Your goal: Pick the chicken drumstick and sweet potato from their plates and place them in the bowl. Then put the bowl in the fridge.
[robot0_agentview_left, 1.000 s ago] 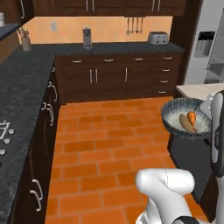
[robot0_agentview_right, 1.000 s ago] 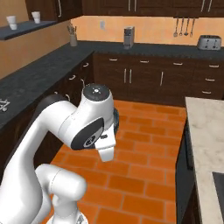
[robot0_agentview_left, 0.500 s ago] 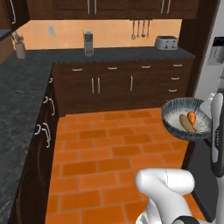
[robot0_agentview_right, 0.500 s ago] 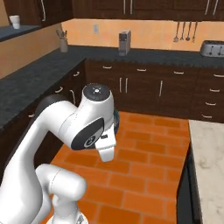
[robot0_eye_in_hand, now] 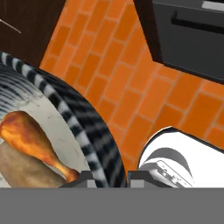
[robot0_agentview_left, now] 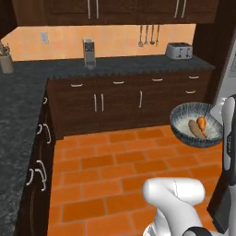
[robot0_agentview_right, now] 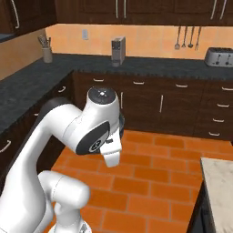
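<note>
The bowl (robot0_agentview_left: 196, 130), holding chicken drumstick (robot0_eye_in_hand: 30, 140) and sweet potato (robot0_agentview_left: 201, 123), hangs clamped in the claw (robot0_eye_in_hand: 107, 175).

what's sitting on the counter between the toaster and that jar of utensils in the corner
One tall grey appliance, probably a coffee machine, stands between the jar of utensils and the toaster, seen in the right base view. The rest of the counter looks bare.

We see open orange tile floor (robot0_agentview_left: 106, 170) ahead, free for passage up to the dark lower cabinets (robot0_agentview_left: 120, 101) along the back wall. The black counter (robot0_agentview_left: 18, 120) with its drawers hems the left side. On the right, the carried bowl (robot0_agentview_left: 196, 125) hangs over the floor, with the fridge edge (robot0_agentview_left: 229, 69) just behind it.
</note>
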Controlling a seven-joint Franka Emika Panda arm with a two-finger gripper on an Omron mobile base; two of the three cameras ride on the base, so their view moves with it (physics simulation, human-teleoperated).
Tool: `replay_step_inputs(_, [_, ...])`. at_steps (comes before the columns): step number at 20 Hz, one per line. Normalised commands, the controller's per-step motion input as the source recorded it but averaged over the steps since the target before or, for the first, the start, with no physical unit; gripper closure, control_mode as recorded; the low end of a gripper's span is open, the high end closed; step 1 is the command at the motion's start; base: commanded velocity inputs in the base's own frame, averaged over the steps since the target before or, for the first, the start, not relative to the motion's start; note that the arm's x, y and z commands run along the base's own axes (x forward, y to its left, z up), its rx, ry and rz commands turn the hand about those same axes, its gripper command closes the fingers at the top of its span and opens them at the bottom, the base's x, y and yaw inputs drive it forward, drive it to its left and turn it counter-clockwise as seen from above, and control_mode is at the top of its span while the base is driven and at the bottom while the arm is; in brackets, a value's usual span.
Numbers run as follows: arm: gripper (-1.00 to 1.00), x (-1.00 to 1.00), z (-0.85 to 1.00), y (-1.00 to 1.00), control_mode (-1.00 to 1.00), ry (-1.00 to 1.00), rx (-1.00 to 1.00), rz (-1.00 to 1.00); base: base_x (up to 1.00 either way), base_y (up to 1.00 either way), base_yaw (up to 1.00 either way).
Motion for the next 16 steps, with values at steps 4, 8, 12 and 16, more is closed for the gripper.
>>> replay_step_inputs(4, [1.0,0.0,0.0,0.0,1.0,0.0,0.0,0.0,1.0,0.44,-0.33])
replay_step_inputs(8, [1.0,0.0,0.0,0.0,1.0,0.0,0.0,0.0,1.0,0.3,-0.39])
replay_step_inputs(12, [1.0,0.0,0.0,0.0,1.0,0.0,0.0,0.0,1.0,0.3,-0.54])
replay_step_inputs(16, [1.0,0.0,0.0,0.0,1.0,0.0,0.0,0.0,1.0,0.3,-0.62])
